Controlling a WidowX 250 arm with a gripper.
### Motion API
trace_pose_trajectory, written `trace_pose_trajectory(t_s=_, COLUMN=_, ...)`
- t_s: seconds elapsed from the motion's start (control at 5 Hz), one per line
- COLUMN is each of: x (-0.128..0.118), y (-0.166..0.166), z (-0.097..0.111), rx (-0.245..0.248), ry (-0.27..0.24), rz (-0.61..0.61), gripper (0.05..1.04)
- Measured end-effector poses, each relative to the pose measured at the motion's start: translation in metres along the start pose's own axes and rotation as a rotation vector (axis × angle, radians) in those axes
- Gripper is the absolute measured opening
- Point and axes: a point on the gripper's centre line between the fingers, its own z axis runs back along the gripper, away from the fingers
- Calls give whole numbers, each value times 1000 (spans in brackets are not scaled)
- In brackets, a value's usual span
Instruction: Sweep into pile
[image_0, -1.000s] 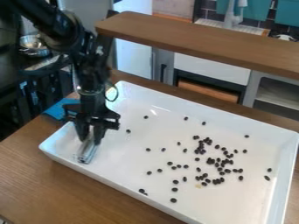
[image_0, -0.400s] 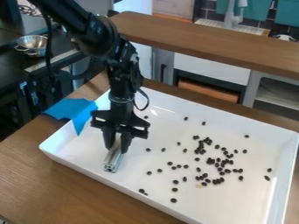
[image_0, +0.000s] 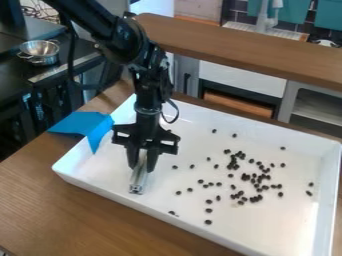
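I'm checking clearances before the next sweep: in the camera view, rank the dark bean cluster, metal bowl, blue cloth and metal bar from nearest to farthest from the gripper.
1. Metal bar: held in the gripper.
2. Blue cloth: left, draped over the tray's rim.
3. Dark bean cluster: right, inside the tray.
4. Metal bowl: far left, in the background.

1 camera view, fixed, set above the work surface, angled down at a slant. Faces across glossy white rectangular tray (image_0: 287, 225) on brown wooden table (image_0: 53, 215) to long brown wooden ledge (image_0: 234, 45) behind. Fairly near: tray spans most of width, crosses bottom edge.
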Motion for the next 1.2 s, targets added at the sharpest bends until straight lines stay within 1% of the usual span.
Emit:
trace_pose_trajectory(t_s=0.2, x=-1, y=-27, z=1, rx=-25, ry=26, rz=2, gripper=339)
trace_pose_trajectory(t_s=0.4, x=-4, y=-45, z=2, rx=-42, ry=50, rz=0, gripper=339)
trace_pose_trajectory(t_s=0.8, x=4, y=-78, z=6, rx=-76, ry=100, rz=25, gripper=339)
trace_pose_trajectory(t_s=1.0, x=11, y=-86, z=6, rx=-90, ry=125, rz=52, gripper=339)
trace_pose_trajectory(t_s=1.2, x=12, y=-105, z=7, rx=-105, ry=138, rz=41, gripper=339)
